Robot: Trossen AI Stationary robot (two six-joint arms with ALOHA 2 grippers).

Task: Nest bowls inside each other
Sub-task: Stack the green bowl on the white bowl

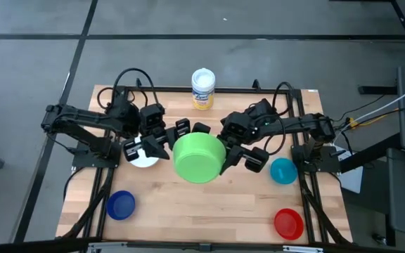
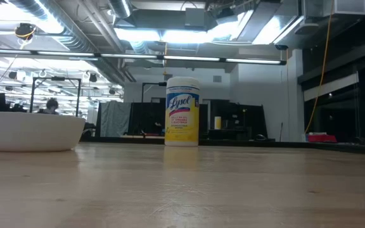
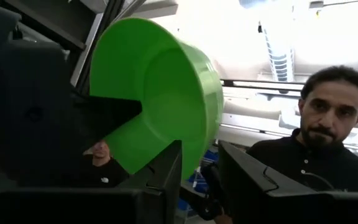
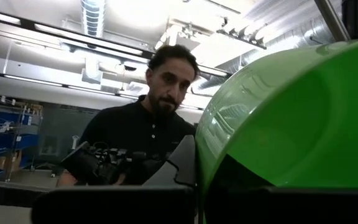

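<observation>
While both arms meet over the middle of the tabletop point(image 1: 188, 200) in the high view, the green bowl point(image 1: 198, 159) hangs between them, raised off the wood. The right gripper point(image 1: 225, 160) pinches its rim with jaws shut thin on the wall; the left gripper point(image 1: 164, 143) sits just beside the opposite rim, jaws partly apart, and contact there is hard to make out. The white bowl point(image 1: 143, 157) is mostly hidden under the left gripper. The teal bowl point(image 1: 283, 171) lies near the right edge, the blue bowl point(image 1: 121, 205) by the front left corner, the red bowl point(image 1: 288, 223) by the front right corner, the yellow canister point(image 1: 202, 88) at the back edge.

At table height, only the white bowl, cut off at the frame's side, the canister and a sliver of the teal bowl show; neither gripper appears.

From the left wrist, the green bowl shows left of centre, a person point(image 3: 319, 146) beyond it.

From the right wrist, its wall seems clamped, probably between the fingers.
</observation>
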